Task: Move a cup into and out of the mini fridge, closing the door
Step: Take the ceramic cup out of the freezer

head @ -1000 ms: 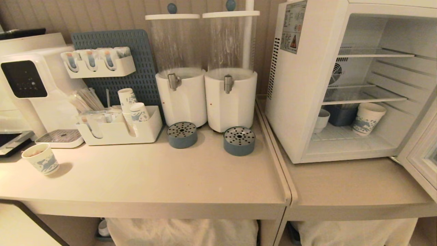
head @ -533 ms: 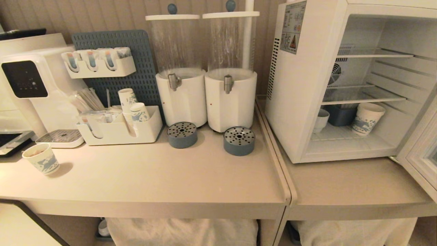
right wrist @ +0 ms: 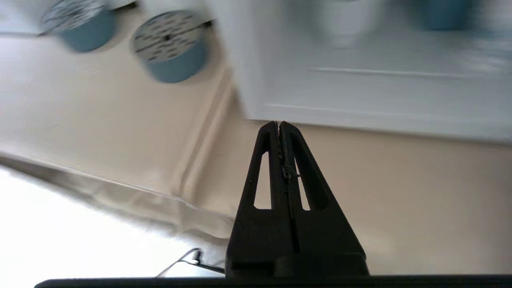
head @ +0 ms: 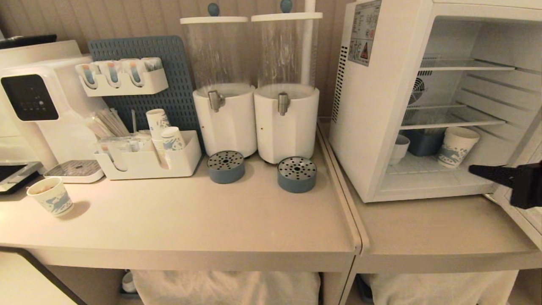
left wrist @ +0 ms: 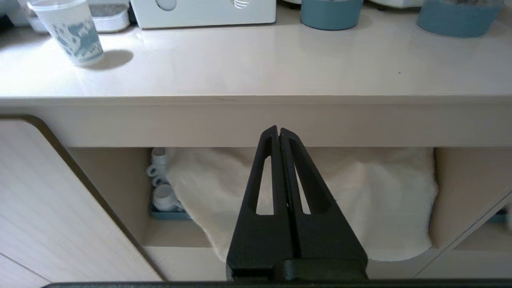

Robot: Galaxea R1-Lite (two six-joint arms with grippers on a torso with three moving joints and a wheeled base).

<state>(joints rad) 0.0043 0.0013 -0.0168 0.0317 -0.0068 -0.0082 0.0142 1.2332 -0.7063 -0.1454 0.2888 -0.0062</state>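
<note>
The right claw (head: 473, 170) enters the head view at 3 o'clock, its black fingers pressed fully together and holding nothing; its tip points toward the open front of the mini fridge (head: 372, 127), above the front lip of the fridge floor and touching nothing that can be seen. The door (head: 525, 203) stands swung open at the lower right edge. Inside, on the bottom level at about 9 o'clock of the cavity, sits the cup (head: 398, 149), partly hidden by the fridge wall; a blue container (head: 421, 143) and a patterned paper cup (head: 455, 147) stand beside it. The left claw (left wrist: 279, 134) is likewise closed and empty, hanging below the front edge of the desk (left wrist: 256, 72).
</note>
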